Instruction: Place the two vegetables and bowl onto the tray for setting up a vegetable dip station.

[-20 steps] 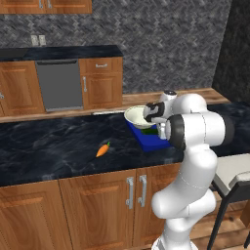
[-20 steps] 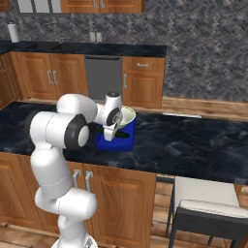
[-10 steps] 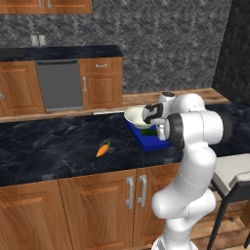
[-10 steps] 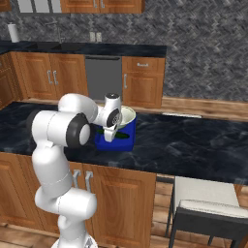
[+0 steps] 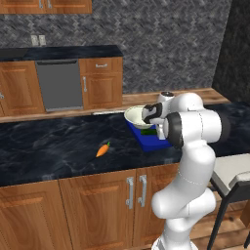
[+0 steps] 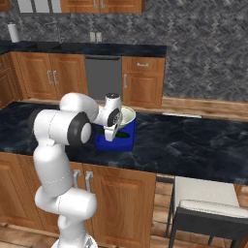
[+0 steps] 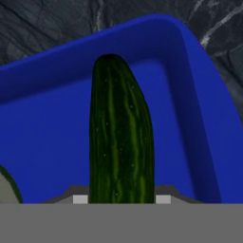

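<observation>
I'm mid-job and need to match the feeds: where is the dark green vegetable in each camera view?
Left base view: dark green vegetable, a sliver on the blue tray, beside the bowl.
Right base view: centre, lying in the tray under the wrist.
Hand view: centre, running up from the gripper.
Shared landmark: the tray's blue rim.
</observation>
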You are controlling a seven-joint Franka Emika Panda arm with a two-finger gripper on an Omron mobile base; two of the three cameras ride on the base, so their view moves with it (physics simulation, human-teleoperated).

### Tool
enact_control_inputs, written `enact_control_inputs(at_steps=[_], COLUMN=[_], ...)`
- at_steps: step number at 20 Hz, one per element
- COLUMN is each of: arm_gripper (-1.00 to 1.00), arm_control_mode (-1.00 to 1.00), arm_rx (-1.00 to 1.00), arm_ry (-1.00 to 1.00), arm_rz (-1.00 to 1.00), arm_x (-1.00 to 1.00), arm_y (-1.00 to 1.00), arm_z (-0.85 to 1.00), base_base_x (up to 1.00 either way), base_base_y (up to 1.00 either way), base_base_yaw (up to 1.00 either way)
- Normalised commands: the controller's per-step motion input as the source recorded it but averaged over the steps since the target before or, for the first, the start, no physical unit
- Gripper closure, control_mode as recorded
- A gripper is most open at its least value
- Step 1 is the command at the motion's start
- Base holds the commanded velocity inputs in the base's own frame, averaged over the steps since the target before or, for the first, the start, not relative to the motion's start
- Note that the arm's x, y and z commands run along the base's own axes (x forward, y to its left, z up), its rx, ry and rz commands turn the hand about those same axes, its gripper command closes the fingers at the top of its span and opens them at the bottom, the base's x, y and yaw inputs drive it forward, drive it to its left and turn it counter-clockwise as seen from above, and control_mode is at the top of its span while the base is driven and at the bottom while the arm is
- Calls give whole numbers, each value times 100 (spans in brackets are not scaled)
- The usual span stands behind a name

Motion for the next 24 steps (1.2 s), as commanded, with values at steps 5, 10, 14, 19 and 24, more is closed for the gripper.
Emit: enact_control_inputs(at_steps=[5,10,14,19,24], arm_gripper=[100,100,100,100,100], arm_control_mode=[-100,-100,-100,-100,-100], arm_rx=[-3,-3,-2,0,0], arm_ry=[0,-2,-2,-1,-2], arm_rz=[2,3,2,2,1], arm_x=[6,5,3,1,1], arm_y=[0,0,0,0,0], arm_z=[-4,-2,-2,-2,-2], base_base_x=[0,0,0,0,0], base_base_y=[0,0,0,0,0], base_base_yaw=[0,0,0,0,0])
